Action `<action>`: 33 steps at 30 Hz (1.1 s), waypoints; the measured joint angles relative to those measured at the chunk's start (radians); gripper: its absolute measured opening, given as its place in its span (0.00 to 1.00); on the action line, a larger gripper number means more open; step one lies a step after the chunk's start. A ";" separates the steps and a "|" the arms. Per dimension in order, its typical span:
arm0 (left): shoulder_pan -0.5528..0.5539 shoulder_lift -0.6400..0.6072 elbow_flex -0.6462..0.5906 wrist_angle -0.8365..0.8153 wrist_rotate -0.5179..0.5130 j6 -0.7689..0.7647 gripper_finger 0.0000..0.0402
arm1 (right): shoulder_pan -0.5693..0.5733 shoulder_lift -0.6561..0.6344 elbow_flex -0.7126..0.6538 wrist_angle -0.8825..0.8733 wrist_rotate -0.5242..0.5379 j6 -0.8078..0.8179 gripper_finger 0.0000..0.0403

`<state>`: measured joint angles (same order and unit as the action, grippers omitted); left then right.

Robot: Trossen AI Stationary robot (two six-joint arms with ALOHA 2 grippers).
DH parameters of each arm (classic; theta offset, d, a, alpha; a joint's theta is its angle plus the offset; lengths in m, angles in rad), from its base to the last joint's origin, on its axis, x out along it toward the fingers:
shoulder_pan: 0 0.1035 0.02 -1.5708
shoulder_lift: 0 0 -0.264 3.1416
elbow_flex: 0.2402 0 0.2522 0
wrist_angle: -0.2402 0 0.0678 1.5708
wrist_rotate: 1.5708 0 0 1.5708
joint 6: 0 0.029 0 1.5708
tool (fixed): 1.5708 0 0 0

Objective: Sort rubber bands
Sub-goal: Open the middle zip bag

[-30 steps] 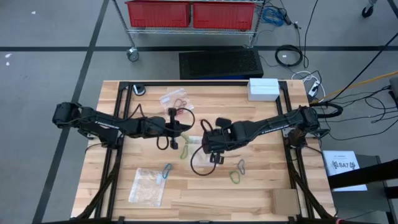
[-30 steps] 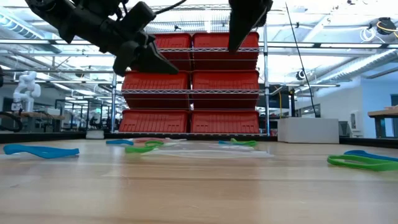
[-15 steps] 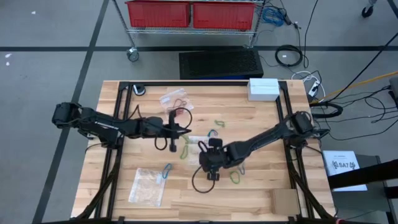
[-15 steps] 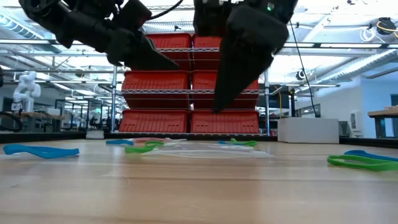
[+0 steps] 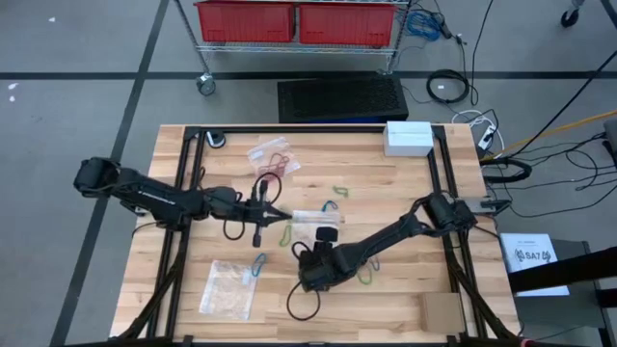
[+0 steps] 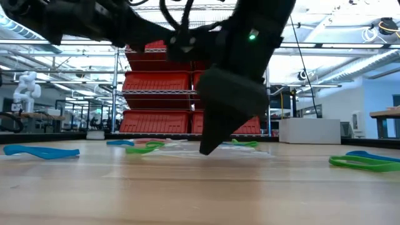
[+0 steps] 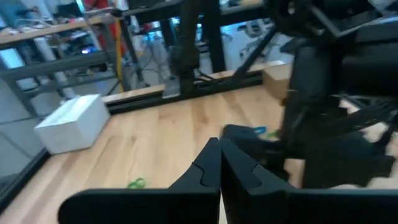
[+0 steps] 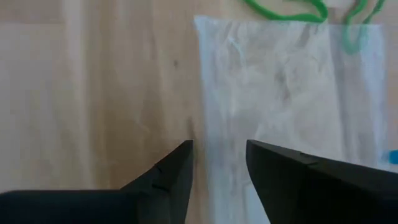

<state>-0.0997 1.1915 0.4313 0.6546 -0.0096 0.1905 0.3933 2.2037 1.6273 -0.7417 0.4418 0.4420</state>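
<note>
Over wooden table (image 5: 386, 183), right arm (image 5: 386, 238) stretches low, fingers (image 8: 171, 171) parted, empty.

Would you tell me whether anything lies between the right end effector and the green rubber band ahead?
Yes, a clear plastic bag lies flat between the open right end effector and the green rubber band at its far end.
</note>
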 joint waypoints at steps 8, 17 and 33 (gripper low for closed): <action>-0.052 -0.038 0.000 -0.079 0.003 -0.001 0.00 | -0.008 0.043 0.100 -0.078 0.029 0.023 0.13; -0.078 -0.098 0.000 -0.215 -0.021 0.027 0.00 | -0.003 0.042 0.247 -0.206 0.019 0.048 0.00; -0.096 -0.201 0.000 -0.369 0.122 -0.003 0.24 | 0.008 0.037 0.602 -0.639 0.004 0.015 0.00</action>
<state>-0.1953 0.9904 0.4316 0.2856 0.1128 0.1875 0.4018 2.2406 2.2288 -1.3803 0.4461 0.4568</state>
